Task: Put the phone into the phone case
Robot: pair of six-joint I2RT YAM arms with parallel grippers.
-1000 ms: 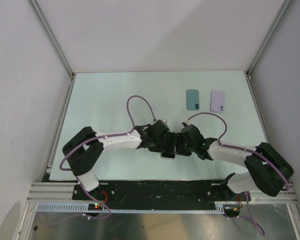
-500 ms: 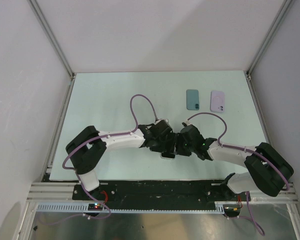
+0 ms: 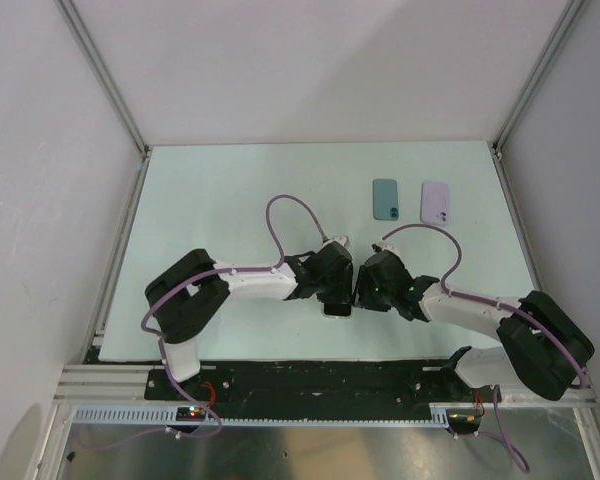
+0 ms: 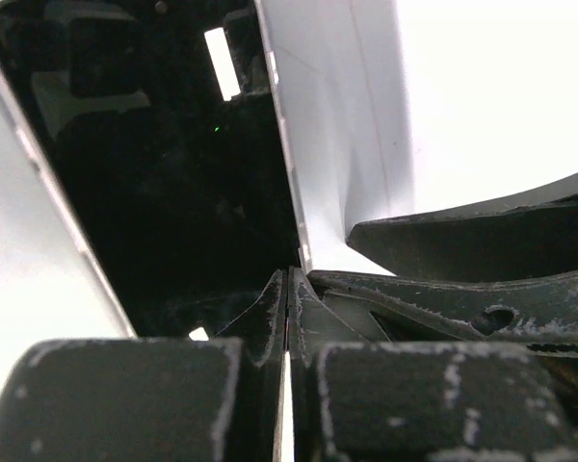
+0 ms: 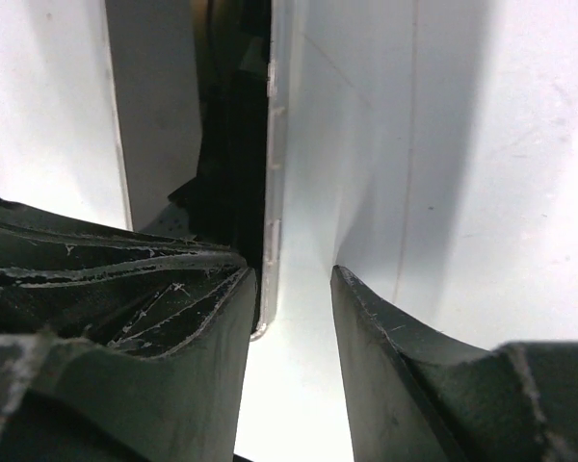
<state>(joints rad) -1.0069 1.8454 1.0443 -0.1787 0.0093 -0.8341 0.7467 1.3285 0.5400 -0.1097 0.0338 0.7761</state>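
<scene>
Near edge of table (image 3: 230, 200), middle: phone (image 4: 154, 164) sat between my grippers.
Left gripper (image 4: 289, 281): pinched shut, tips at its edge.
Right gripper (image 5: 293, 273): half-open astride its rim — needed squaring before closing.

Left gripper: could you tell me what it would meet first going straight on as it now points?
Most likely the phone: its edge lies right at the tips of the shut left gripper, though depth is unclear.

Our left arm (image 3: 248, 283) and right arm (image 3: 470, 308) wear white shells between black joints. Behind the left gripper (image 3: 338, 303) and right gripper (image 3: 356, 297) lilac cables (image 3: 285, 197) loop. Our fingers (image 4: 405, 385) are matte black, dust-scuffed.
</scene>
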